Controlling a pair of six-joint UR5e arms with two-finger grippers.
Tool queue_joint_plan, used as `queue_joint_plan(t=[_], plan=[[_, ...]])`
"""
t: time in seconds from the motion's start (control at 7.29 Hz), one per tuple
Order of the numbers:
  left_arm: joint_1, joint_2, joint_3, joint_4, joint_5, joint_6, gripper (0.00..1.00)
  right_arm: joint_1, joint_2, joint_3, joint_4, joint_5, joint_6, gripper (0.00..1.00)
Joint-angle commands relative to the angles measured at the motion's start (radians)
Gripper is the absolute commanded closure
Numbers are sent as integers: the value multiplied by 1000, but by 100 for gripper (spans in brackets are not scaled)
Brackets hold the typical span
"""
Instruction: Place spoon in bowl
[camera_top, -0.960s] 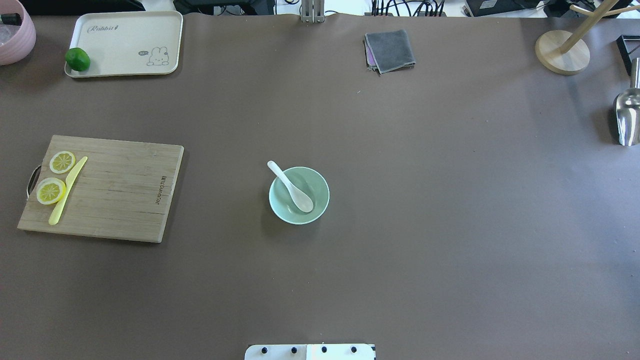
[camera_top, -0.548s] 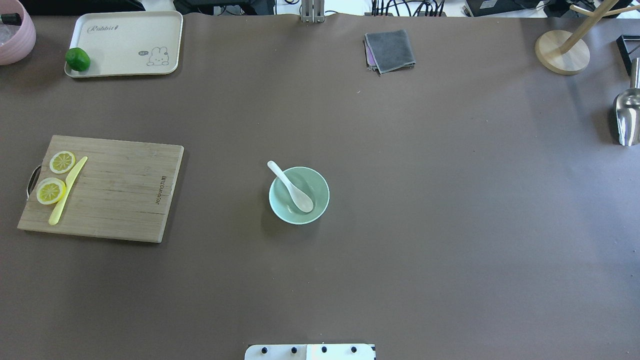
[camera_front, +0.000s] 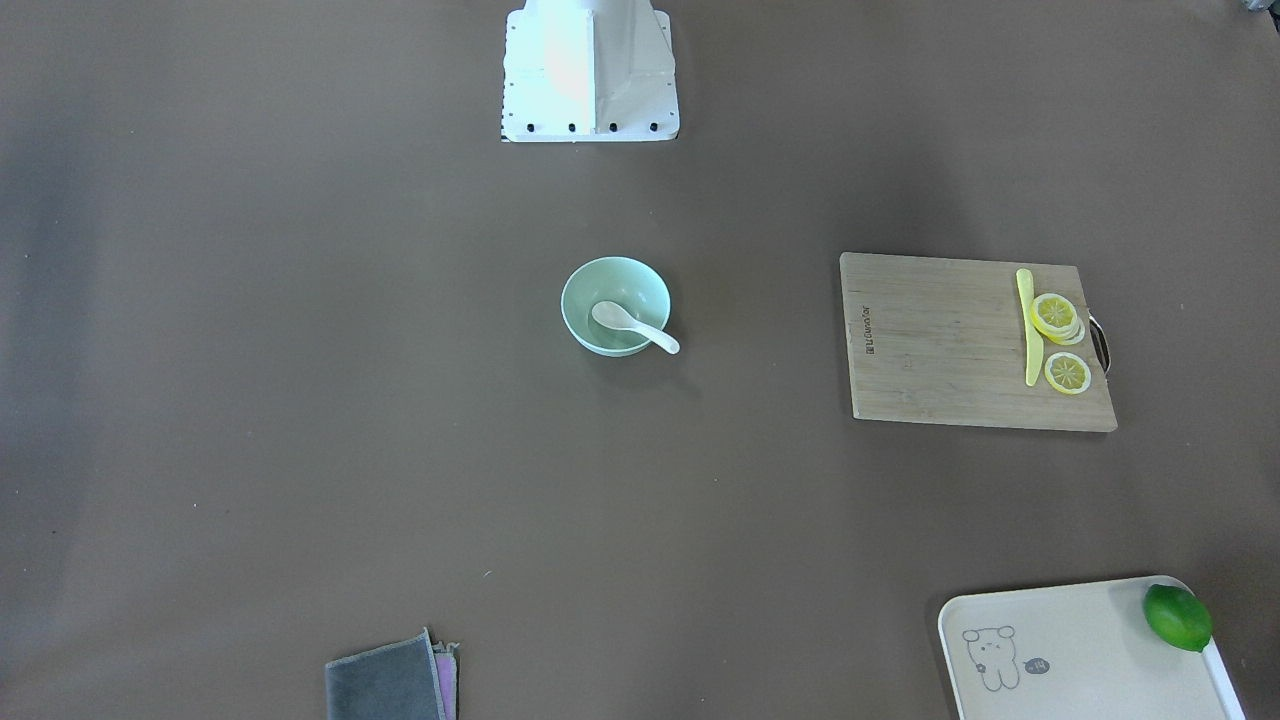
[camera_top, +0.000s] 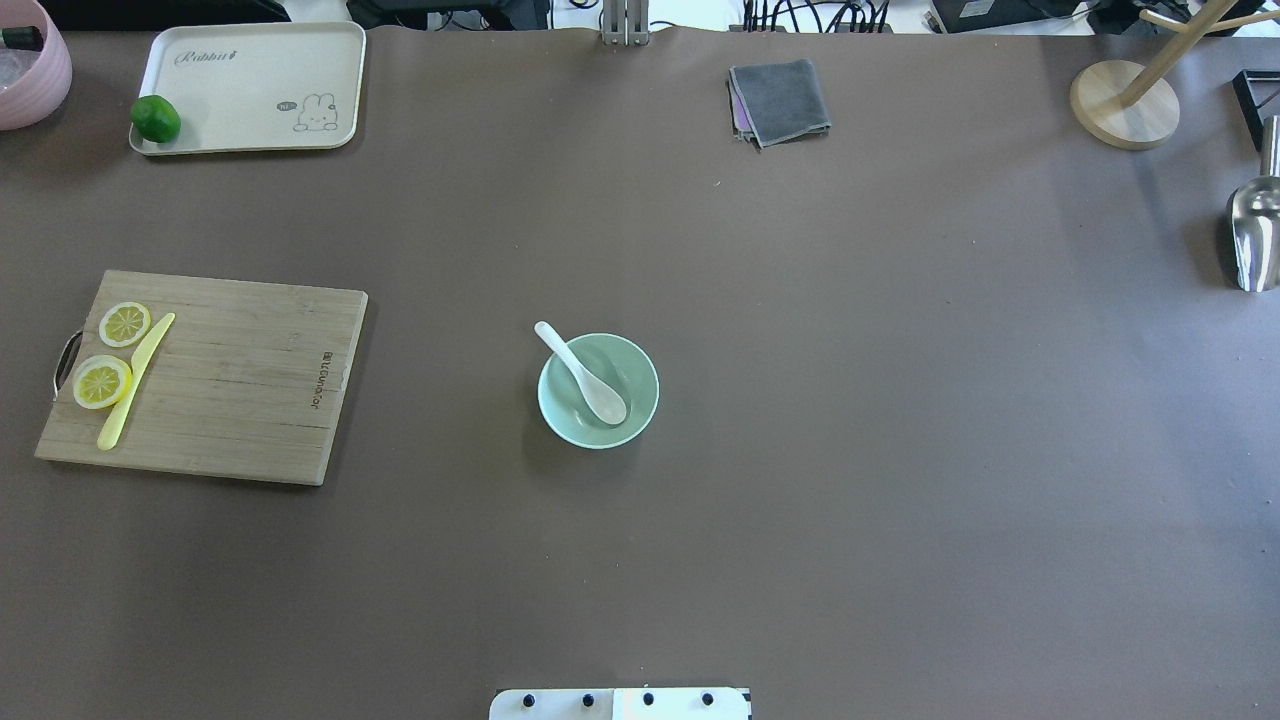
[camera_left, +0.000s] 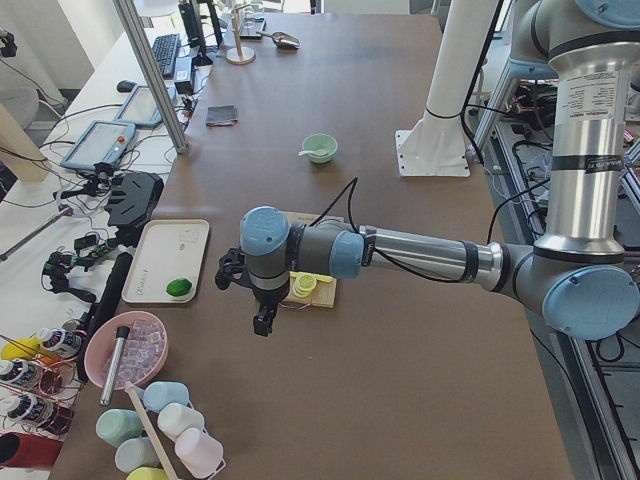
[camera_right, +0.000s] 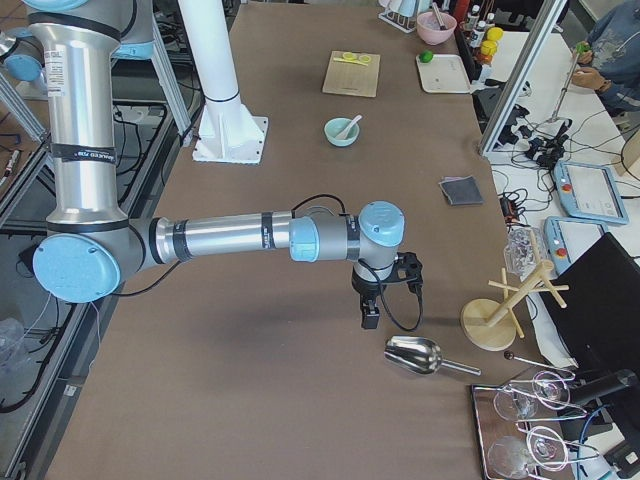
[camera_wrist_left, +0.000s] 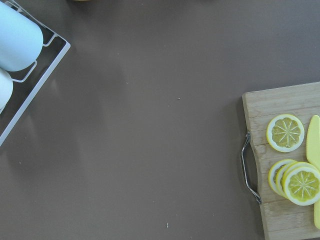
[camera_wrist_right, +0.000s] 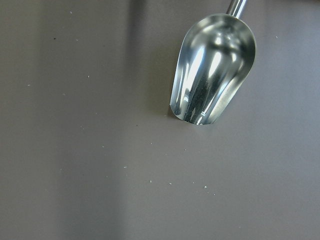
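Spoon (camera_top: 585, 375) sits in the bowl (camera_top: 632, 368), scoop inside, handle poking over the far-left rim. Left gripper (camera_left: 261, 326) and right gripper (camera_right: 369, 320) hang well away; spread or pressed together, can't tell. Any knock on that handle could tip it out.

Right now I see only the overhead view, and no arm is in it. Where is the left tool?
Observer: The left tool hangs near the handle end of the board, outside your frame.
Operator: And the right tool?
Observer: The right tool hangs beside the scoop, pointing down.
Operator: What stands past the board, outside my frame?
Observer: A wire rack with pale cups; the left wrist camera shows it.
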Motion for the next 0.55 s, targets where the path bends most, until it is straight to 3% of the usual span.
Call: queue_joint_plan(t=[0.0,0.41], plan=[[-3,2,1,4,4,-3,2,0,-5,12,-2,18,-1,0],[-4,0,-2,-6,6,3,2,-9,36,-2,-7,7,-1,0]])
